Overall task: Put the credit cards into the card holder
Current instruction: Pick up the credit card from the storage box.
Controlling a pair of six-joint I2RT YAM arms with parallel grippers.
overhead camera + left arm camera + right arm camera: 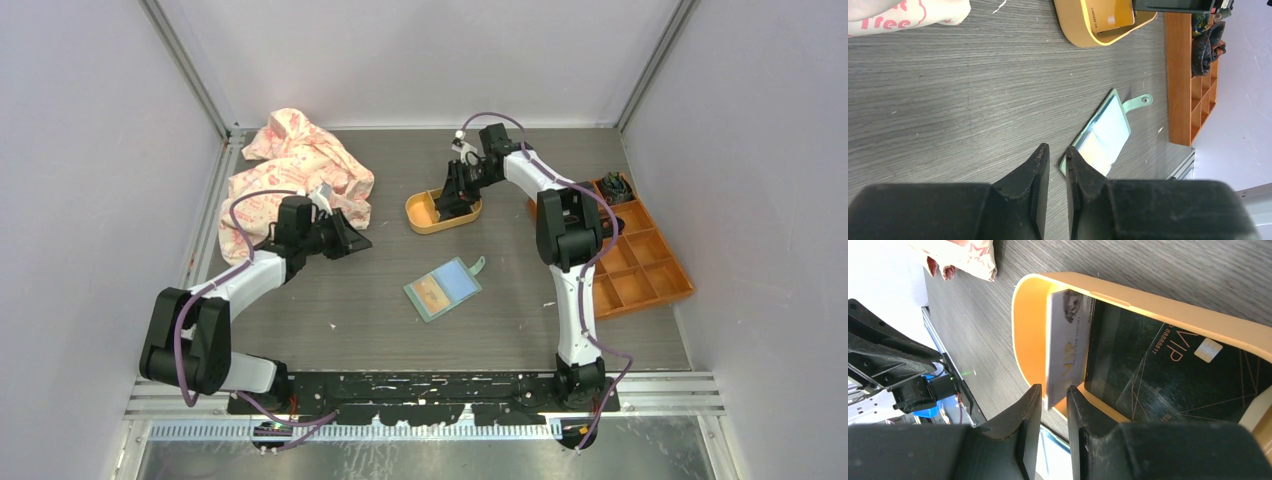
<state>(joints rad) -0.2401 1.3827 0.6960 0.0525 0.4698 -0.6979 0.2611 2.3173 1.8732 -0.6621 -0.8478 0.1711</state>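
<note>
The sage-green card holder (pixel 443 288) lies open on the table, snap tab toward the back right; a beige patch shows on its left half. It also shows in the left wrist view (pixel 1103 137). The yellow-orange tray (pixel 420 215) holds the cards. In the right wrist view a white card (pixel 1065 340) stands tilted at the tray's end, beside a black VIP card (pixel 1158 375) lying flat. My right gripper (pixel 1054 387) is part open and opening at the white card's near end. My left gripper (pixel 1057 147) is empty, its jaws nearly together, above the table left of the holder.
A pink-printed cloth (pixel 290 170) is bunched at the back left, behind my left gripper (pixel 355 243). An orange compartment box (pixel 640 265) stands at the right edge with dark items in its far cells. A beige-gold card (pixel 1105 15) lies in the tray (pixel 1073 30).
</note>
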